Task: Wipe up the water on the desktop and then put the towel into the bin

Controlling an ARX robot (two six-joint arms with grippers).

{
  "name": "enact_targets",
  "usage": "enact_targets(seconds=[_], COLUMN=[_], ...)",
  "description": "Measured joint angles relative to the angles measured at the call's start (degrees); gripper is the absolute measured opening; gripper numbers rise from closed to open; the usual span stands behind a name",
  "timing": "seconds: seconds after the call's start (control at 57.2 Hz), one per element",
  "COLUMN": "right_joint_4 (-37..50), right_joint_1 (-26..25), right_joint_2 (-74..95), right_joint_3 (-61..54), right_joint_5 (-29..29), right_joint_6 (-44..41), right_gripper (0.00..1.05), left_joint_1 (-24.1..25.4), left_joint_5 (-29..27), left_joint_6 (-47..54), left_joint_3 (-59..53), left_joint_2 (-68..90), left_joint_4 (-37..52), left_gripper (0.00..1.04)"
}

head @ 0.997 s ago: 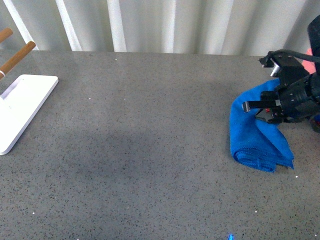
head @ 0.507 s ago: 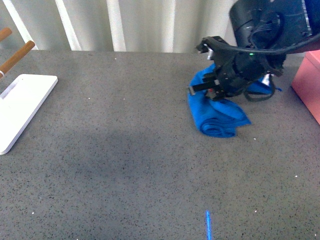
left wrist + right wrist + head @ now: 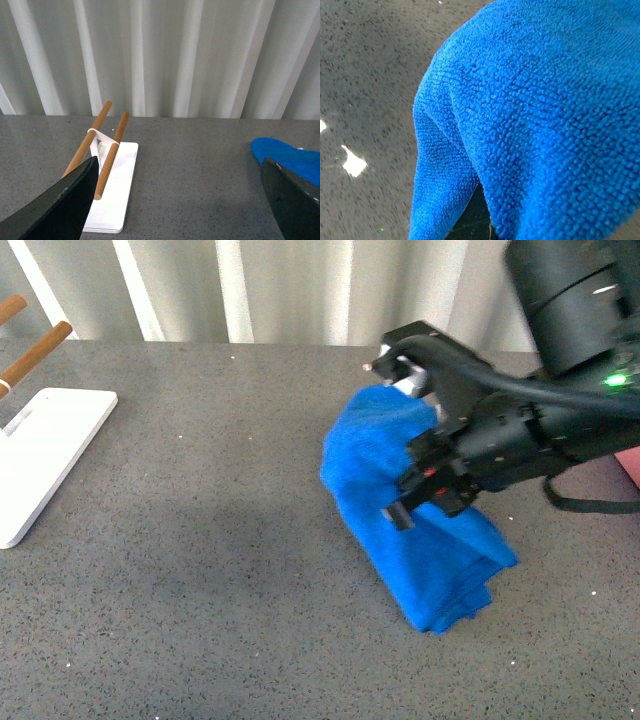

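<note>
A flat white stand (image 3: 45,455) lies at the far left of the front view, its long rectangular base plate angled towards the back. Two brown wooden pegs (image 3: 35,353) rise from it at a slant, side by side and roughly parallel; in the left wrist view a small white bracket (image 3: 102,137) crosses both pegs partway along and ties them to the base. Behind everything runs a pale backdrop (image 3: 300,290) of vertical ribs or folds, white and light grey in alternating bands, filling the top of both views.
</note>
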Motion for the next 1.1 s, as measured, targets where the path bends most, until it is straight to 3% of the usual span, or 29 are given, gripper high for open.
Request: enact_targets(seconds=[0.245,0.42,0.717,1.102], right_joint_4=[-4.85,-10.45,-19.85,-31.08], right_joint_1=[-8.74,-11.04,-14.27,-30.86], right_joint_2=[-11.17,-15.21,-15.85,-9.22], right_joint_3=[-4.17,0.52,24.52,49.96], right_joint_5=[-0.48,-1.46,0.39,0.48], right_joint_6=[-9.01,-14.29,-16.37,-9.97], right_gripper=[0.04,0.04,0.04,0.04], left_joint_1=[0.00,0.00,-0.02,-0.02], left_joint_5=[0.00,0.02,0.00,0.00], left_joint_6=[0.00,0.00,0.00,0.00], left_joint_3=[0.00,0.00,0.00,0.00], left_joint_2=[0.00,0.00,0.00,0.00], left_joint_4=[0.00,0.00,0.00,0.00], left_gripper=[0.98,0.98,0.98,0.98])
